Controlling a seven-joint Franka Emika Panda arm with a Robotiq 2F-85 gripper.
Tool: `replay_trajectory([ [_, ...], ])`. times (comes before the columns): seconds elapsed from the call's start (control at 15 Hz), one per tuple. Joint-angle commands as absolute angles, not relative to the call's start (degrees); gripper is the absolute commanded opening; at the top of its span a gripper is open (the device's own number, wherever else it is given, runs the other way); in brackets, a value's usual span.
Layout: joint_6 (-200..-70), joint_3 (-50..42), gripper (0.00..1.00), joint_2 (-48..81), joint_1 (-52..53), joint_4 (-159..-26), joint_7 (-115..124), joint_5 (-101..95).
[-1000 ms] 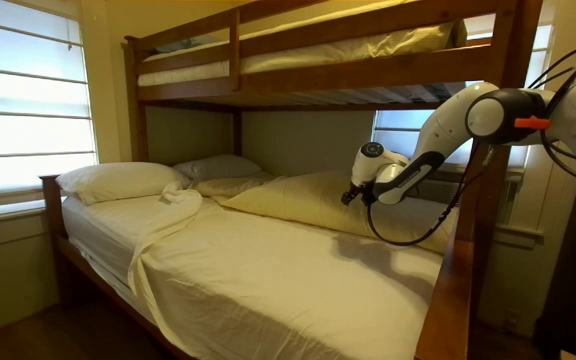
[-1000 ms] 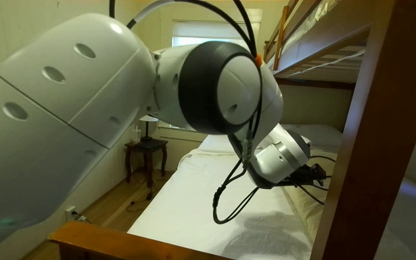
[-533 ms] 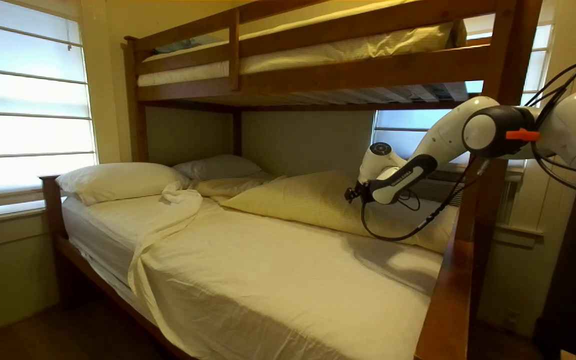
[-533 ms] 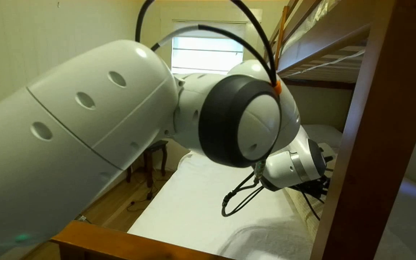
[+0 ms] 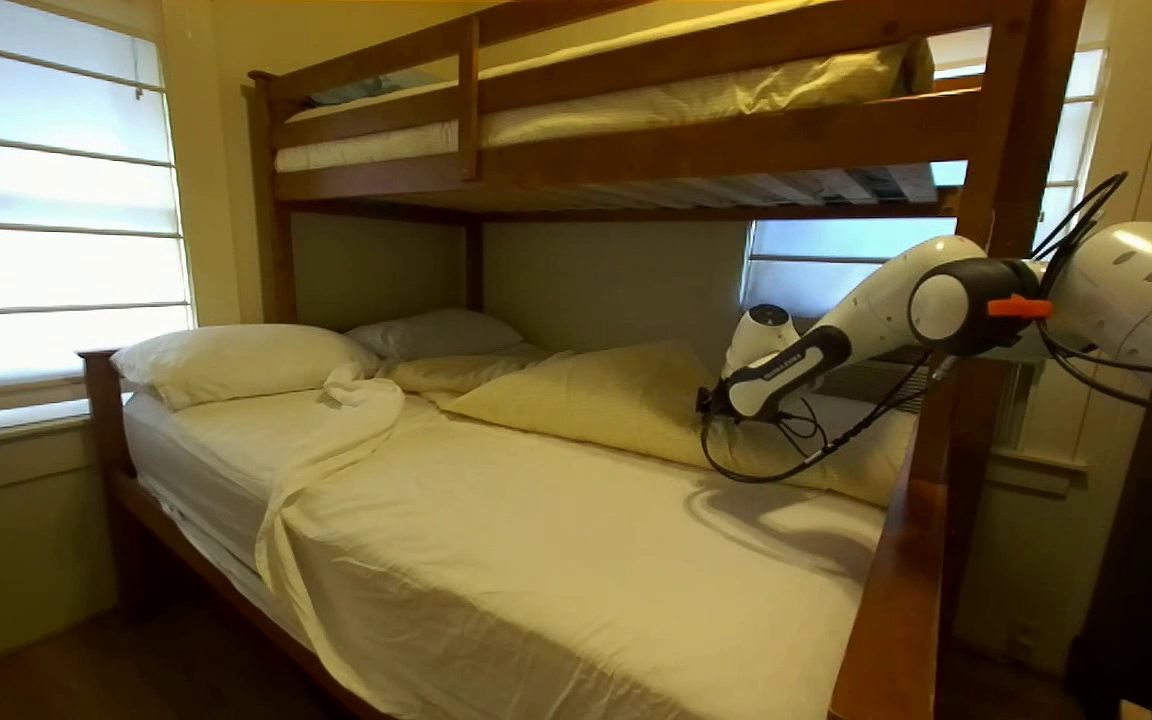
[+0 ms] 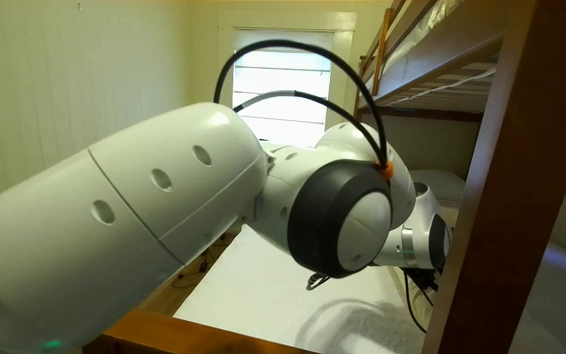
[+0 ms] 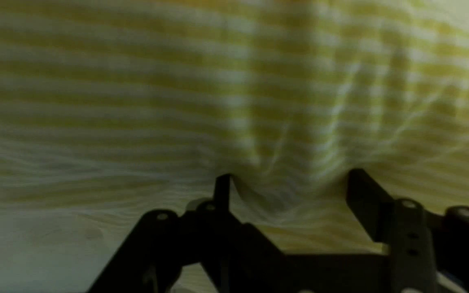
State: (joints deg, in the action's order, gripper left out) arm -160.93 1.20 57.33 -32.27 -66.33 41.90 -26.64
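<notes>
A yellow-and-white striped cover (image 5: 586,400) lies bunched along the far side of the lower bed; it fills most of the wrist view (image 7: 136,101). My gripper (image 7: 289,175) comes in from the bottom of the wrist view. Its two black fingers stand wide apart, with the tips at the striped cloth. The cloth is creased and sags between them, and it is not pinched. In an exterior view the dark gripper body (image 5: 714,404) is low against the cover, and its fingertips cannot be made out. In an exterior view the gripper is partly hidden behind a wooden post (image 6: 499,196).
A white sheet (image 5: 536,540) covers the lower mattress, with a folded-back edge (image 5: 336,440). White pillows (image 5: 246,362) lie at the head end. The upper bunk rail (image 5: 736,140) runs above the arm. The wooden footboard (image 5: 896,600) stands below the arm.
The arm has come down over the last second. The gripper has moved lower, against the striped cover, and the wrist has turned to point less steeply downward. The cover looks little changed.
</notes>
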Motion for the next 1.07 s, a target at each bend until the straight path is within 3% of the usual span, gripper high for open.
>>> replay_trajectory([
  [0.0, -155.65, -0.22, 0.45, 61.01, -30.03, -61.22, 33.95, -11.12],
  [0.4, -147.21, -8.15, 0.03, 62.75, -25.15, -56.49, 29.97, 2.35],
  [0.67, -145.18, -6.53, 0.00, 61.76, -25.54, -56.55, 31.59, 0.26],
  [1.0, -147.56, 0.88, 0.01, 52.27, -24.58, -69.06, 20.97, 0.88],
])
